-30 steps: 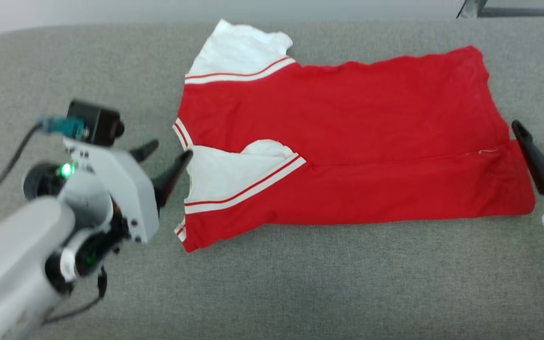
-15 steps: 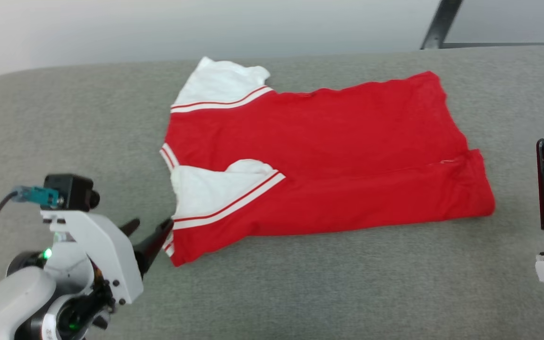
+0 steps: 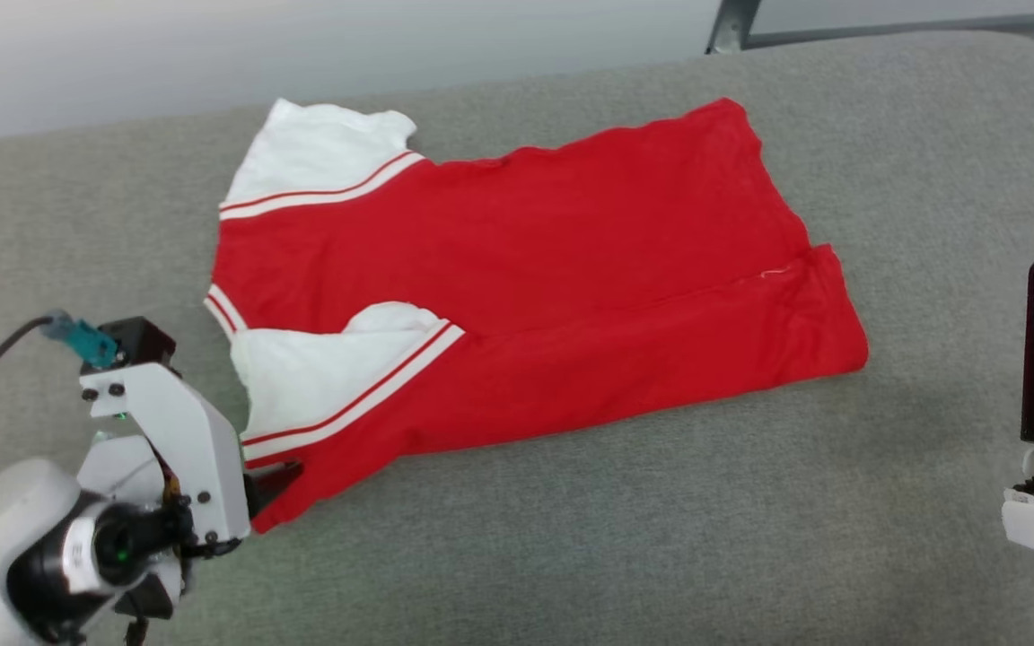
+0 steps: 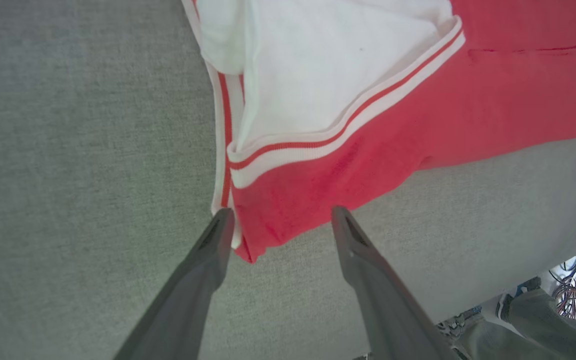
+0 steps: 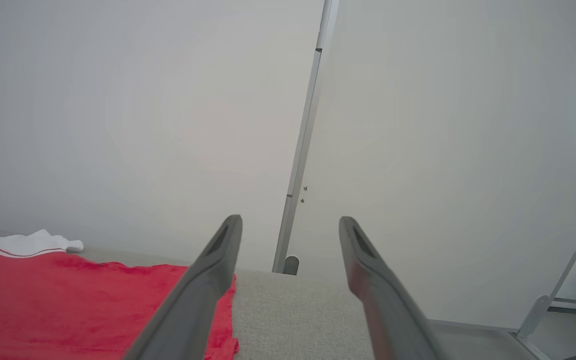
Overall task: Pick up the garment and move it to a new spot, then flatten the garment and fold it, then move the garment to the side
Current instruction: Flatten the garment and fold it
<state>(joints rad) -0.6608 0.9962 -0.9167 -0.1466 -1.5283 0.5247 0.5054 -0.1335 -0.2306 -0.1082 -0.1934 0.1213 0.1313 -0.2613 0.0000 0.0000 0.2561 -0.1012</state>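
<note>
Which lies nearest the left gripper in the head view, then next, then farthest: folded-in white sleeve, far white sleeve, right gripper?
1. Folded-in white sleeve: just beyond the left gripper, near side of the garment.
2. Far white sleeve: at the garment's back edge.
3. Right gripper: far right, clear of the cloth.

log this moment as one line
garment: partly folded, flat on grey surface | left end effector: open, astride its near corner | right end effector: open, clear of garment
</note>
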